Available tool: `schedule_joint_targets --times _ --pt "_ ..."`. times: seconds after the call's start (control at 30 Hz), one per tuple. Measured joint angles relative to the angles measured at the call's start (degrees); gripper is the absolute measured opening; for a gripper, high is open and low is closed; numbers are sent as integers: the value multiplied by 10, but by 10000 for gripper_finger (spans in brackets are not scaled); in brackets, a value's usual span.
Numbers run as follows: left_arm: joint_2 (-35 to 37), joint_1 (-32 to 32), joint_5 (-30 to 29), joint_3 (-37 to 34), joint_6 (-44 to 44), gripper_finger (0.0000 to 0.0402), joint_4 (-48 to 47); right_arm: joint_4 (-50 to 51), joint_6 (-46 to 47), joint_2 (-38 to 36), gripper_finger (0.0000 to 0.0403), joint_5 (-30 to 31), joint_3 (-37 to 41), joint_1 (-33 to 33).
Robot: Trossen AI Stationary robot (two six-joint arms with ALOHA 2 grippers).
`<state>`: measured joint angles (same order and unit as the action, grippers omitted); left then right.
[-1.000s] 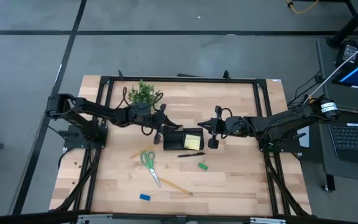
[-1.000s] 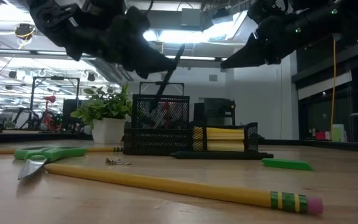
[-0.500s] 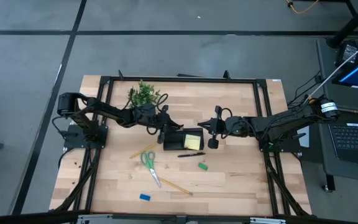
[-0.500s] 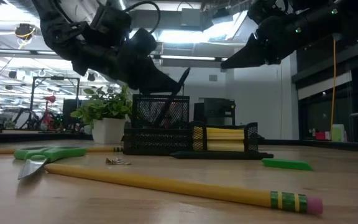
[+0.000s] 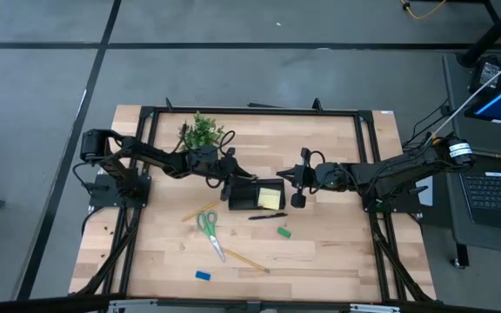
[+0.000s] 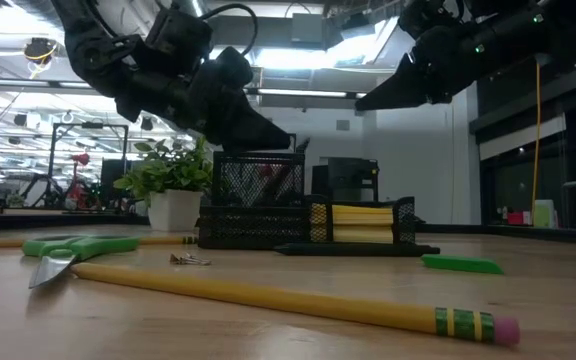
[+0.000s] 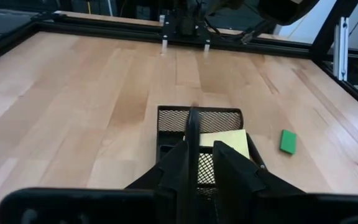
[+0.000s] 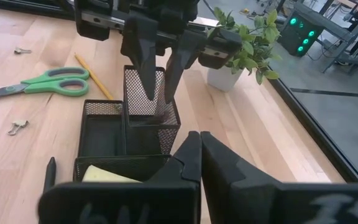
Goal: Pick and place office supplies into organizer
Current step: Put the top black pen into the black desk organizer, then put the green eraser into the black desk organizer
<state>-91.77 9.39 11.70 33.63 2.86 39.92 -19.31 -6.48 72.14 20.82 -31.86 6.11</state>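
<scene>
Fingers of the left tool [image 8: 158, 93] stand spread apart, released, directly above the tall mesh cup of the organizer [image 8: 104, 130]. A black pen [image 7: 192, 124] stands in that cup between the spread fingers, leaning, its top end poking just past the rim in the low view; whether it touches a finger I cannot tell.

The right tool [image 8: 197, 140] hangs on the far side of the organizer from the left tool, above the table [image 5: 320, 252] and apart from everything, its fingers clenched together on nothing.

A yellow sticky-note pad [image 5: 270, 199] lies in the low compartment of the organizer, on the side nearest the right tool.

Loose on the table, just past the organizer from both tools, lies a second black pen [image 5: 266, 216]. A small green block [image 5: 283, 232] sits near it, closer to the right tool's side. Green-handled scissors [image 5: 208, 228] lie on the left tool's side, with a yellow pencil [image 5: 197, 211] just beside the handles and a small binder clip [image 8: 17, 126] near them. Another yellow pencil [image 5: 243, 260] lies beyond the scissor blades, and a small blue block [image 5: 203, 276] is farthest from both tools.

A potted plant [image 5: 201, 130] stands behind the left tool.
</scene>
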Motion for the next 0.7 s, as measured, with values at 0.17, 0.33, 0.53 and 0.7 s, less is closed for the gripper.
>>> schedule_joint_targets --times 0.17,0.33,0.53,0.7 --pt "0 -7 0 0 -10 89 0 1 0 0 7 0 0 0" --pt "13 -7 0 0 -11 99 -1 4 0 0 7 0 0 0" --pt "62 -7 0 0 -30 96 -12 9 0 0 7 0 0 0" --pt "109 -10 0 0 -38 97 -43 12 -1 0 7 0 0 0"
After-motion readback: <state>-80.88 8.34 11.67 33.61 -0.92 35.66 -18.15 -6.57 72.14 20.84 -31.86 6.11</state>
